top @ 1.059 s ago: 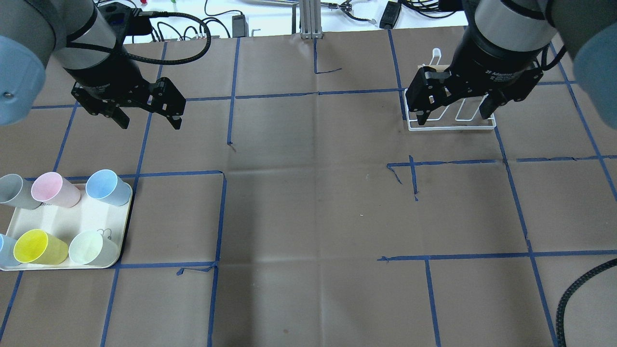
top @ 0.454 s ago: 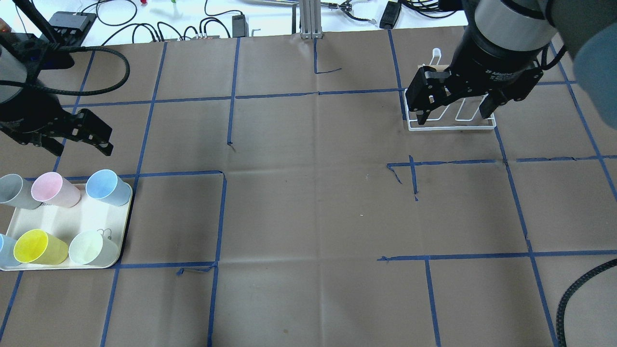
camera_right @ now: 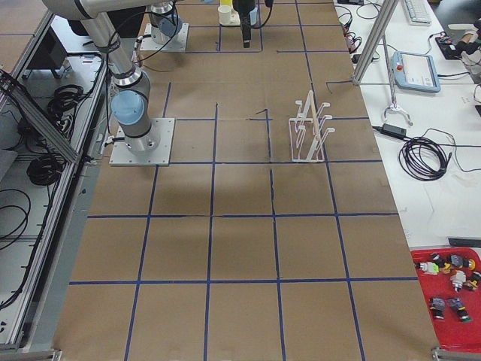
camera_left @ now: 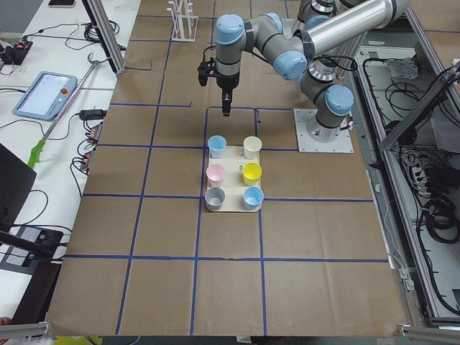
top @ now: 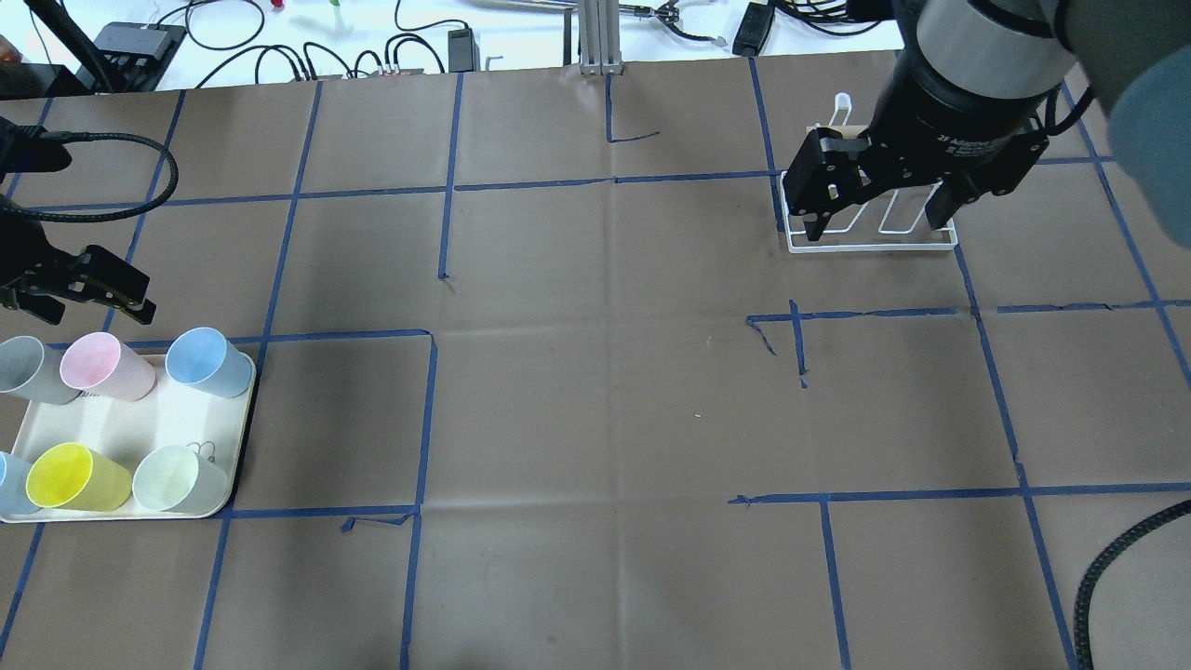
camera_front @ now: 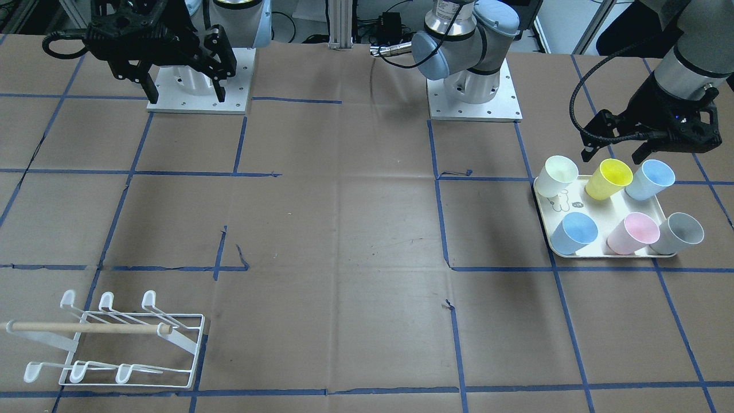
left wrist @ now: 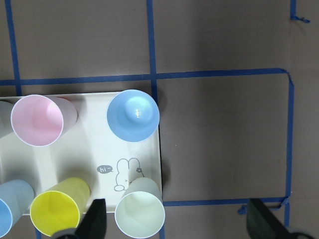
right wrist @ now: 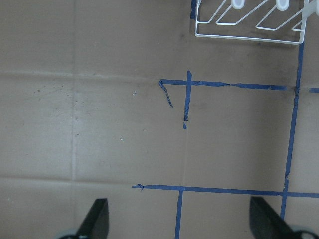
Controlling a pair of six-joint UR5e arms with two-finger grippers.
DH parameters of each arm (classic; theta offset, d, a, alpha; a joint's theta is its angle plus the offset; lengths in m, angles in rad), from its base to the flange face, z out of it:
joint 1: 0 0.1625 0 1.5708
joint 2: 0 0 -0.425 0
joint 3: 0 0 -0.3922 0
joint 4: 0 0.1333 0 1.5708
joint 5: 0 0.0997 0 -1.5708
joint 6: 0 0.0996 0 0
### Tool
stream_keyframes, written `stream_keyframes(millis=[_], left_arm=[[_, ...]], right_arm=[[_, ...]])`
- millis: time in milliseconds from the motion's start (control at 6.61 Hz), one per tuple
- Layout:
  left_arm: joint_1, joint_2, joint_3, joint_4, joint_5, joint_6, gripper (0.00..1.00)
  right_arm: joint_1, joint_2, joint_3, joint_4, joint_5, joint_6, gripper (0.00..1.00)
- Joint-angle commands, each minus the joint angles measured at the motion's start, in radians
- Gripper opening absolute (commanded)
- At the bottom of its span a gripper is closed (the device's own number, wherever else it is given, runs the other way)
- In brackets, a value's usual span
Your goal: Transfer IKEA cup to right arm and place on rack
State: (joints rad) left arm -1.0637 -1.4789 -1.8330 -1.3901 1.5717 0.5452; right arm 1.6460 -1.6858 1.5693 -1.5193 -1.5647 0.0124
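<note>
Several pastel cups stand on a cream tray (top: 121,423) at the table's left: grey (top: 28,368), pink (top: 102,365), blue (top: 205,361), yellow (top: 70,476), pale green (top: 172,477). My left gripper (top: 93,309) is open and empty, hovering high above the tray; it also shows in the front view (camera_front: 612,156). Its wrist view looks down on the blue cup (left wrist: 133,115) and the pale green cup (left wrist: 139,216). My right gripper (top: 875,228) is open and empty, high above the table on the near side of the white wire rack (top: 875,247), which shows whole in the front view (camera_front: 86,327).
Brown paper with blue tape lines covers the table (top: 605,400). Cables and power bricks lie along the far edge (top: 409,46). A metal post (top: 595,37) stands at the far middle. The arm bases (camera_front: 473,97) sit on the robot's side.
My left gripper has moved left and nearer, from the far-left table area to high above the tray. The right arm and the cups have not moved.
</note>
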Motion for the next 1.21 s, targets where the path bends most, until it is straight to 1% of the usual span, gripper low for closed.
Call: stream_keyframes(millis=[0,151,303,605,756,1059], left_arm=[[0.004,-0.067,-0.049,0.108,-0.009,0.002,0.99],[0.001,-0.101,-0.111,0.211,-0.021,-0.001,0.99],[0.001,-0.138,-0.153,0.256,-0.035,-0.002,0.99],[-0.005,-0.228,-0.189,0.368,-0.038,-0.016,0.99],[-0.009,-0.26,-0.19,0.39,-0.035,-0.018,0.99],[-0.01,-0.265,-0.206,0.39,-0.035,-0.019,0.99]], right_arm=[[0.0,0.0,0.002,0.001,-0.002,0.001,1.0],[0.0,0.0,0.0,0.001,0.0,0.001,1.0],[0.0,0.0,0.0,-0.001,0.0,0.001,1.0],[0.0,0.0,0.0,-0.001,0.0,0.0,1.0],[0.0,0.0,0.002,0.001,0.0,0.0,1.0],[0.0,0.0,0.002,0.001,0.0,0.001,1.0]])
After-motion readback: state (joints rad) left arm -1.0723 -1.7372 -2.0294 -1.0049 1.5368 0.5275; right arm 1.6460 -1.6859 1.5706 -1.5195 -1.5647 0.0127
